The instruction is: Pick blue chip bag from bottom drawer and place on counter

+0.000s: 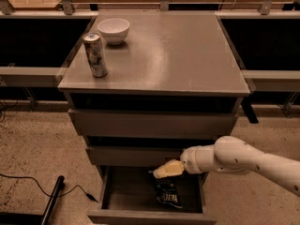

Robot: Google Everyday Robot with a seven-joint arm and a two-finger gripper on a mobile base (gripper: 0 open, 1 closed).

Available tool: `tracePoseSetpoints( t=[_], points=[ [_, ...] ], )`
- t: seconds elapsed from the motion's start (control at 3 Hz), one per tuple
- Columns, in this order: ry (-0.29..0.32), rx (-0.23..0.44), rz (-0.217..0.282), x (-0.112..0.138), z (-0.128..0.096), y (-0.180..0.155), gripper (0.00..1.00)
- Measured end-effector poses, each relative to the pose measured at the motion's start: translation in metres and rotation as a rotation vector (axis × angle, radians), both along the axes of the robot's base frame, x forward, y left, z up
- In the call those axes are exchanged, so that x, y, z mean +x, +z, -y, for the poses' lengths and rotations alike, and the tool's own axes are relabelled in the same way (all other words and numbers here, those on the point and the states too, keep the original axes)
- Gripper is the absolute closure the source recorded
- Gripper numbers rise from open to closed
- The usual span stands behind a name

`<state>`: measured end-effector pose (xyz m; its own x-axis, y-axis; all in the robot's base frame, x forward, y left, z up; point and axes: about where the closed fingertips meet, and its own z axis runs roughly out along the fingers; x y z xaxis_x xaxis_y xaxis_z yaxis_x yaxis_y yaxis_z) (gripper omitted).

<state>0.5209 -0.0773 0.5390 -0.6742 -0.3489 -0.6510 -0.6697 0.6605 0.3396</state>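
The blue chip bag (pixel 169 194) lies flat inside the open bottom drawer (pixel 117 201), right of its middle, with white lettering showing. My gripper (pixel 161 171) with pale yellow fingers hangs just above the bag's top edge, reaching in from the right on the white arm (pixel 234 159). It holds nothing. The counter (pixel 168 55) is the grey cabinet top above.
A tall silver patterned can (pixel 95 55) and a white bowl (pixel 113 30) stand on the counter's left. Two closed grey drawers (pixel 150 123) sit above the open one. A black cable and pole (pixel 51 204) lie on the floor at the left.
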Motion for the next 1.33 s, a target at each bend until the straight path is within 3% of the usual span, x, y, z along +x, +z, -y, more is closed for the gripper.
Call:
tracePoseSetpoints(
  t=[0.33, 0.67, 1.33],
  points=[
    [-0.027, 0.068, -0.046, -0.001, 0.011, -0.069, 0.00],
    [-0.024, 0.101, -0.096, -0.013, 0.001, -0.099, 0.00],
    [-0.023, 0.093, -0.126, -0.012, -0.003, -0.118, 0.00]
  ],
)
